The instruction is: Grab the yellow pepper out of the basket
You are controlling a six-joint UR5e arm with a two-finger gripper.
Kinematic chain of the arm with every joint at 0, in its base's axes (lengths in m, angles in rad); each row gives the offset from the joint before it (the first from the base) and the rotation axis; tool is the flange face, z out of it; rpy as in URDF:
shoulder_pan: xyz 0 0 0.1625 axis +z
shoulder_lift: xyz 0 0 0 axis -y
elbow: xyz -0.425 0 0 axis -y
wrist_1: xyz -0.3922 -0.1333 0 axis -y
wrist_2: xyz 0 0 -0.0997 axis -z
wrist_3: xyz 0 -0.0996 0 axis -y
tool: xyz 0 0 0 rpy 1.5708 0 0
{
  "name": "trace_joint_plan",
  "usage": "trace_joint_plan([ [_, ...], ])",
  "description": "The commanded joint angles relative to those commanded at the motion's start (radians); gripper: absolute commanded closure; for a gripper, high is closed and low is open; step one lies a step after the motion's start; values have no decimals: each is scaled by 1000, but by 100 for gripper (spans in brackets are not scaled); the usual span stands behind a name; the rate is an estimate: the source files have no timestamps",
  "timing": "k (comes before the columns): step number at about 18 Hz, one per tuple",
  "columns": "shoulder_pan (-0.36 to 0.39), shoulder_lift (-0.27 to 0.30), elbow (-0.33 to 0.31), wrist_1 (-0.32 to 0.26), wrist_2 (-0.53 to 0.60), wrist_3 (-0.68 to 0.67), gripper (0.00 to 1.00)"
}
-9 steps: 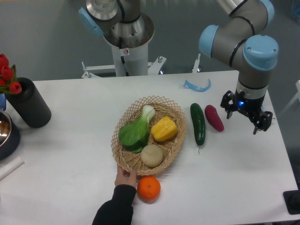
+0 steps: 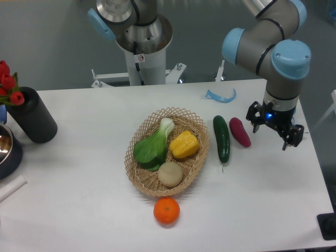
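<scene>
The yellow pepper [image 2: 184,144] lies in the right half of the oval wicker basket [image 2: 192,174], which sits mid-table. A green bok choy [image 2: 150,147] and a pale beige round vegetable [image 2: 170,174] share the basket. My gripper [image 2: 275,129] hangs over the table's right side, well to the right of the basket and apart from the pepper. Its fingers are spread and hold nothing.
A cucumber [image 2: 222,138] and a purple vegetable [image 2: 240,132] lie between basket and gripper. An orange [image 2: 166,210] sits in front of the basket. A black vase [image 2: 30,115] with red flowers and a dark bowl [image 2: 6,149] stand at the left. A blue strip [image 2: 220,96] lies at the back.
A person's hand that held the basket's front rim has withdrawn out of view. The gripper and the vegetables have not moved.
</scene>
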Motion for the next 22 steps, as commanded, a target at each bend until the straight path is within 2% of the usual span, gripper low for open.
trace_joint_plan([
  [3, 2, 32, -64, 0, -35, -18, 0],
  [6, -18, 64, -97, -5, -37, -147, 0],
  [10, -64, 87, -136, -6, -38, -149, 0],
  [13, -93, 139, -216, 0, -41, -178, 0],
  [22, -169, 129, -262, -6, -48, -178, 0],
])
